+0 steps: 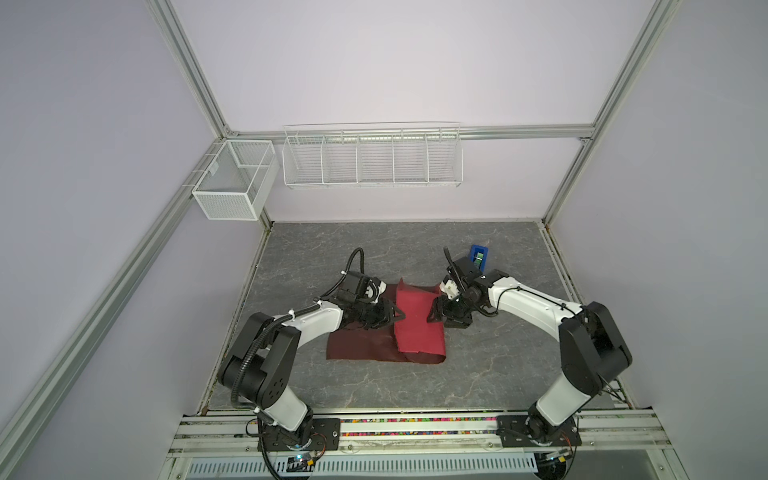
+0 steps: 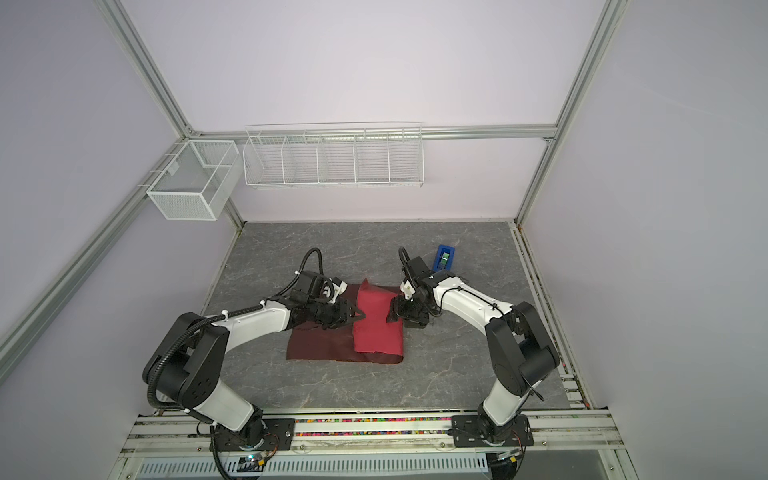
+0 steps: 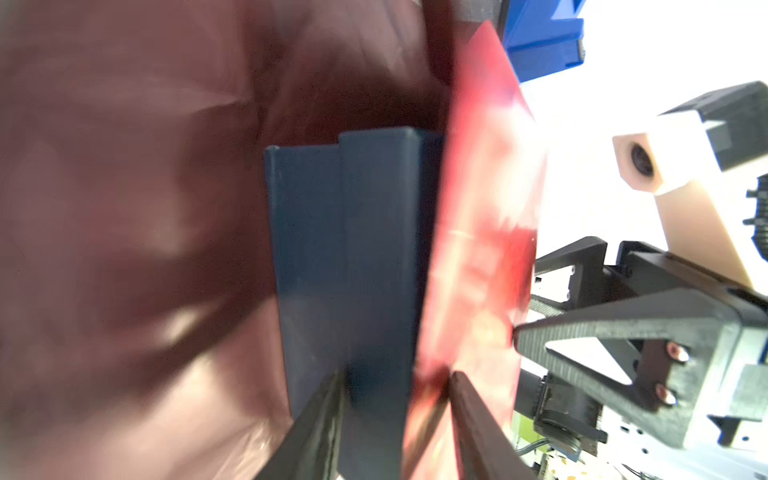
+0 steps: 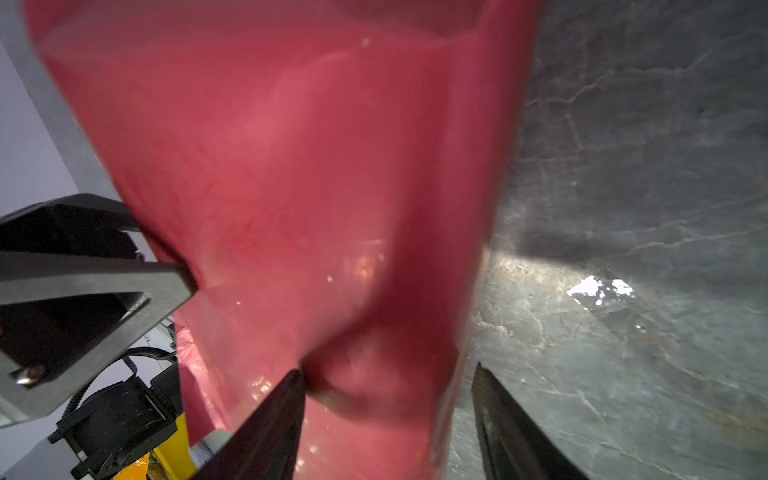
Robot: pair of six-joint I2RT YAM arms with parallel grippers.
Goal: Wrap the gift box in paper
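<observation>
The red paper (image 1: 419,328) (image 2: 376,328) lies on the table, one half folded up and over the gift box, which it hides in both top views. Seen from the left wrist, the navy gift box (image 3: 345,249) stands lid-side against the paper flap (image 3: 478,249). My left gripper (image 3: 397,376) (image 1: 397,318) is shut on the paper where it covers the lid edge, one finger on the navy side and one on the paper's outside. My right gripper (image 4: 388,370) (image 1: 434,311) is open at the flap's opposite edge (image 4: 291,166), one finger denting the paper.
A blue tape dispenser (image 1: 478,257) (image 2: 444,257) stands behind my right arm. A mesh basket (image 1: 232,183) hangs on the left wall and a wire rack (image 1: 372,158) on the back wall. The grey marble table (image 1: 415,395) runs forward to the arm bases.
</observation>
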